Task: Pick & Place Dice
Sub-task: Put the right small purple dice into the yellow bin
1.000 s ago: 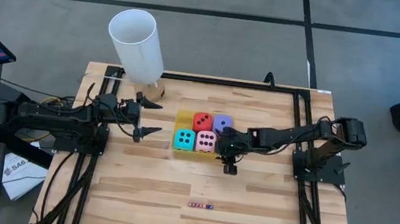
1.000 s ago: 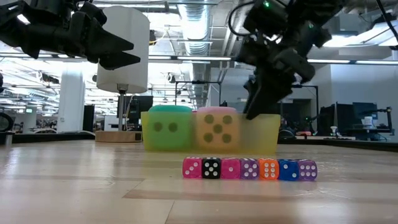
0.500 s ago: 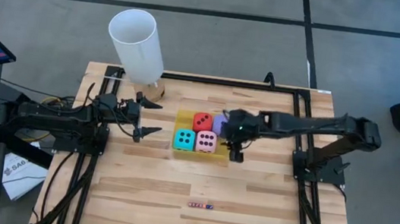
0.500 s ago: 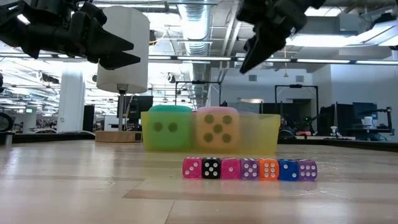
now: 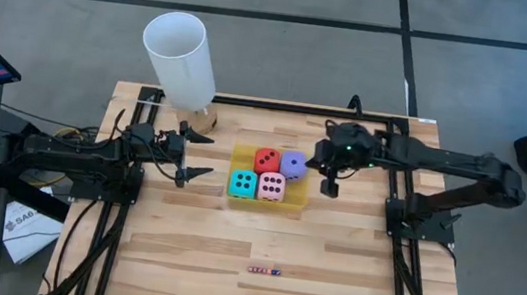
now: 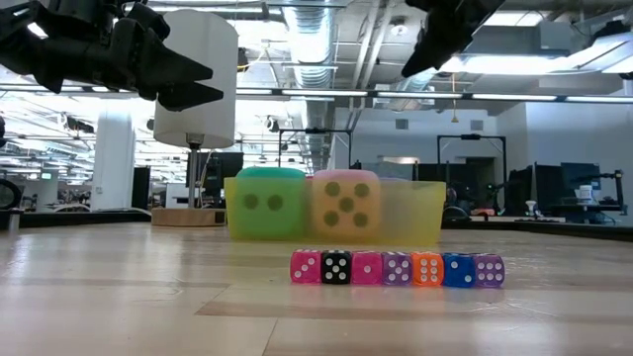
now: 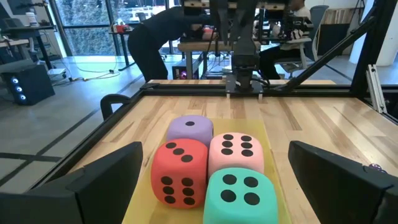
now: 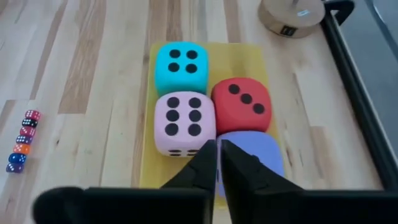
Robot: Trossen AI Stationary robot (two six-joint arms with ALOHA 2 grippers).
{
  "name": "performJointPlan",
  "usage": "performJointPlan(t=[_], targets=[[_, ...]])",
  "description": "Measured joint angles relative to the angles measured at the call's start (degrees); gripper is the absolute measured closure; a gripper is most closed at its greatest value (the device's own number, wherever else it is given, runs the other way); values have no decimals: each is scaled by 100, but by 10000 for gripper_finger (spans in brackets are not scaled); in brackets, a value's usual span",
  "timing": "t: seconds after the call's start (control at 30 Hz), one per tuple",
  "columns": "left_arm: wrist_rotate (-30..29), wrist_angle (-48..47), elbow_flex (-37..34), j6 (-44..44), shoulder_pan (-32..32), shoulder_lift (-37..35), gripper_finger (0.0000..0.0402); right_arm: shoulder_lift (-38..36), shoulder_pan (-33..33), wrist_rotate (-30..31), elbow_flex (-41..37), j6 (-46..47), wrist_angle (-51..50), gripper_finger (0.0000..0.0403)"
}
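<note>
Four soft dice, purple, red, cyan and pink, fill a yellow tray mid-desk; the right gripper, fingers together, hovers beside it, the left gripper waits spread apart.

Four black-pipped dice: cyan, pink, red, purple. They lie in a yellow tray on the pale wood tabletop. The tube at upper left is white. Both arms are dark.

Four soft dice, seven tiny dice, one tray.
</note>
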Motion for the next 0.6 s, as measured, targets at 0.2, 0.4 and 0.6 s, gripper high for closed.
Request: performJointPlan(t=[0.2, 0.4, 0.6], targets=[[1, 0, 0, 0, 0, 0, 9, -283, -104, 0, -238, -219, -67, 399], [0, 0, 0, 0, 2, 0, 9, -469, -269, 0, -805, -240, 298, 401], [1, 0, 0, 0, 0, 0, 9, -674, -396, -2, -1540, -116, 1105, 400]])
